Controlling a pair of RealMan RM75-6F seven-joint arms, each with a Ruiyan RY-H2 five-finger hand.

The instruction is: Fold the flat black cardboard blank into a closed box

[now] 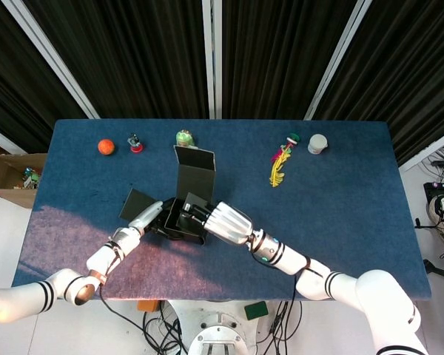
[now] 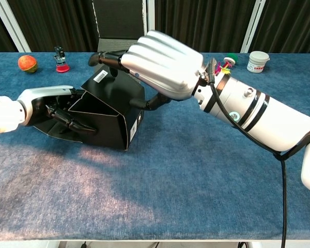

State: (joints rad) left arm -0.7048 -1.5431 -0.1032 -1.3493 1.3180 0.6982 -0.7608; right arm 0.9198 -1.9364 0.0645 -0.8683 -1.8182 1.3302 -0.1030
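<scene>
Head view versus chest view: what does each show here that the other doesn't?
Only the head view shows the table's full outline and the upright lid flap from above. Only the chest view shows the white label and the box's open left side. Both show the black box, the left hand, the right hand, the orange ball and the white cup.

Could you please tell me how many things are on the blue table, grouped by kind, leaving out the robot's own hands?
Black cardboard box: 1
Orange ball: 1
Small figurine on a red base: 1
Green round toy: 1
Yellow and pink toy: 1
White cup: 1
Total: 6
</scene>
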